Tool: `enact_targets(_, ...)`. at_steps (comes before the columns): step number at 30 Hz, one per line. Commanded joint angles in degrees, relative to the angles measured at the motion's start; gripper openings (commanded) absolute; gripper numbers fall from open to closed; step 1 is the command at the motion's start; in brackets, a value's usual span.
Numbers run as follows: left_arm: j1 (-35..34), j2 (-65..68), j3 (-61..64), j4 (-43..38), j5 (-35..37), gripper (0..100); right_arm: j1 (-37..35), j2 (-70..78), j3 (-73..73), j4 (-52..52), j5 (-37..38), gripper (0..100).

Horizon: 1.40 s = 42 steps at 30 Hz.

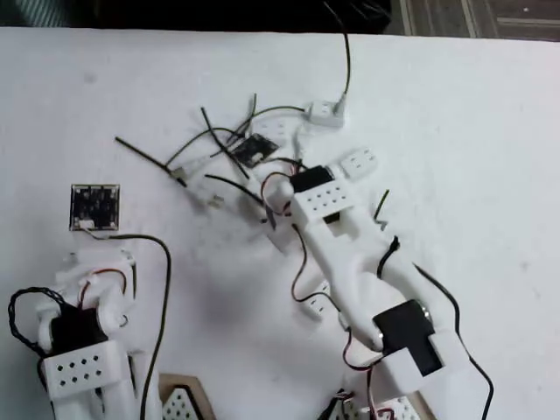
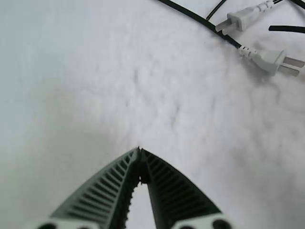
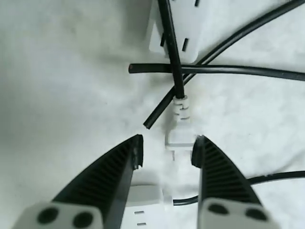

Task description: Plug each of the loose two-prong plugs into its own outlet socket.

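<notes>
The right gripper (image 3: 167, 145) has its two fingers spread apart. A white plug (image 3: 179, 137) lies on the white table (image 3: 57, 71) between them, close to the finger on the right of the frame. I cannot tell if it touches that finger. The plug's black cord (image 3: 170, 52) runs up the frame and crosses over a white outlet socket (image 3: 177, 36) at the top middle. Another socket block (image 3: 143, 196) peeks out low in the frame.

The left gripper (image 2: 139, 153) is closed, its tips pressed together with nothing in them, over bare table. In the upper right of that view lie an upper plug (image 2: 242, 18) and a lower plug (image 2: 270, 58), near each other but not touching.

From above, the right arm (image 1: 350, 254) stretches from the lower right to the middle, into a messy pile of cords (image 1: 219, 144). The left arm (image 1: 83, 341) sits in the lower left, with a black square board (image 1: 94, 207) just above it.
</notes>
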Motion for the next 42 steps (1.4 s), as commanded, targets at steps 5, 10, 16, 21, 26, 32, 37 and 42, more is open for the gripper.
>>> enact_targets(5, -0.31, -0.40, -0.09, -0.97, -0.53, 2, 1.27, 1.19, -2.29, 0.75, 0.00, 17.3)
enact_targets(10, -0.31, -0.40, -0.09, -0.79, -0.53, 2, 2.86, 6.46, -4.13, -0.57, 0.00, 17.3)
enact_targets(16, -0.31, -0.40, -0.09, -0.70, -0.62, 2, 6.55, 9.98, -7.74, 1.45, 3.52, 17.3)
enact_targets(21, -0.31, -0.40, -0.09, -0.88, -0.62, 2, 6.55, 6.64, -7.74, 5.67, 4.75, 17.3)
enact_targets(26, -0.31, -0.40, -0.09, -0.88, -0.62, 2, 6.64, 4.53, -7.74, 5.67, 5.01, 17.3)
enact_targets(32, -0.31, -0.40, -0.09, -0.79, -0.62, 2, 6.64, 8.31, -7.74, 2.24, 6.51, 17.3)
enact_targets(37, -0.31, -0.40, -0.09, -0.70, -0.62, 2, 5.67, 10.77, -7.74, 0.75, 6.51, 17.3)
enact_targets(42, -0.31, -0.40, -0.09, -0.79, -0.62, 2, 5.05, 11.74, -7.74, 0.84, 6.42, 17.3)
